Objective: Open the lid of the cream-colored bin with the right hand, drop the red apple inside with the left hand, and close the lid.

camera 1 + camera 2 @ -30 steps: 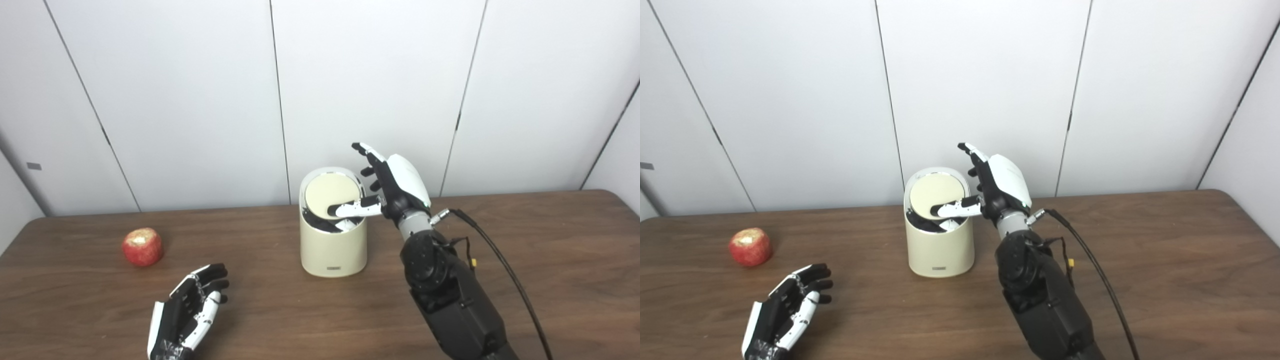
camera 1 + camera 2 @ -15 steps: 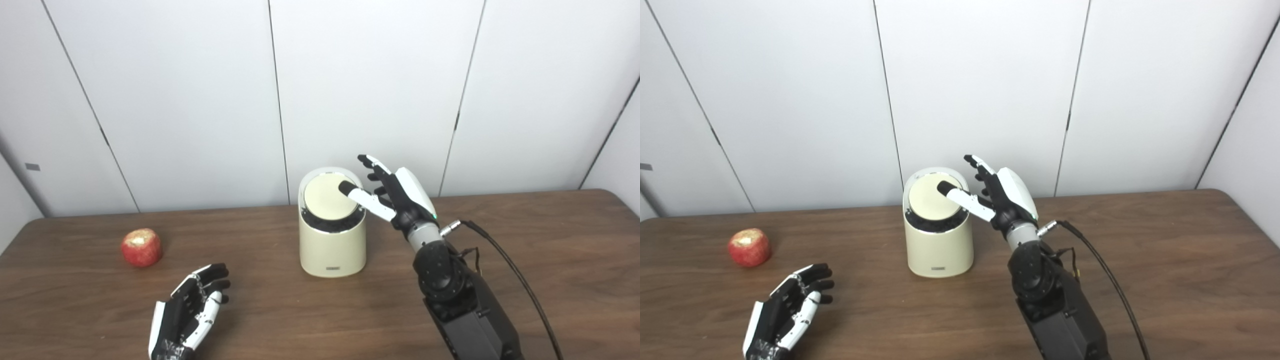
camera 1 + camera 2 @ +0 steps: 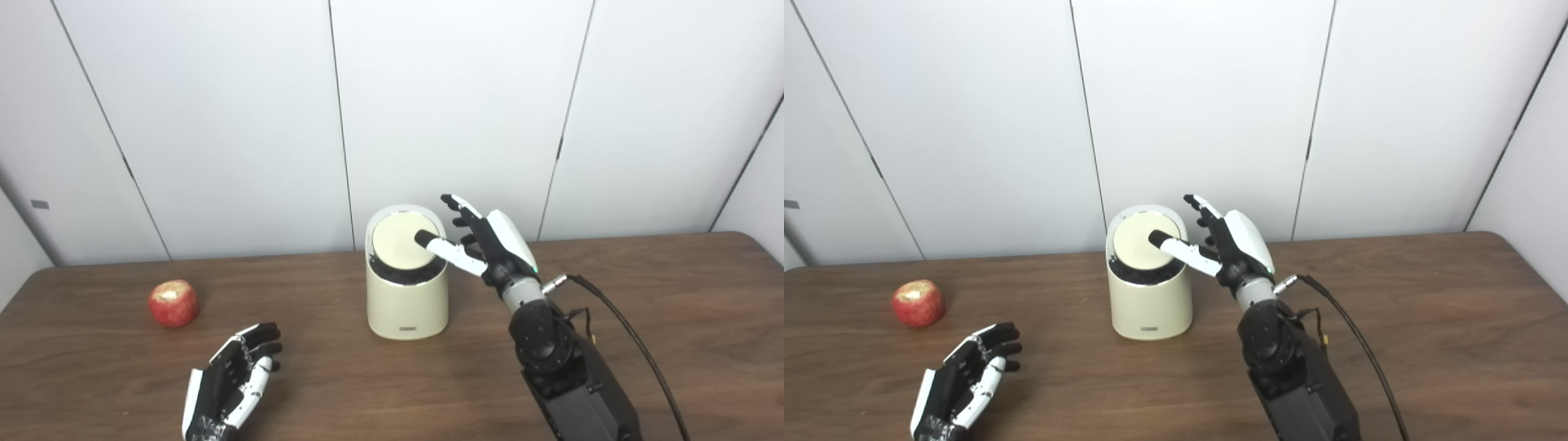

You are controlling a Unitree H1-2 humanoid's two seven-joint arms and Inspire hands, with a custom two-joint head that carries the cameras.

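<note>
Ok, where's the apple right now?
The red apple sits on the table at far left, well left of the cream-colored bin and just beyond the open left hand.

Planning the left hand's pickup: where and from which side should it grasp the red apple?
Wrap the red apple's round sides at its widest part, coming from the near right, where the open left hand lies. It sits upright, pale top up, with bare table around.

A dark wooden table (image 3: 674,294) carries an apple (image 3: 174,302) at far left and a cream bin (image 3: 407,303) upright near the middle, well apart
</note>
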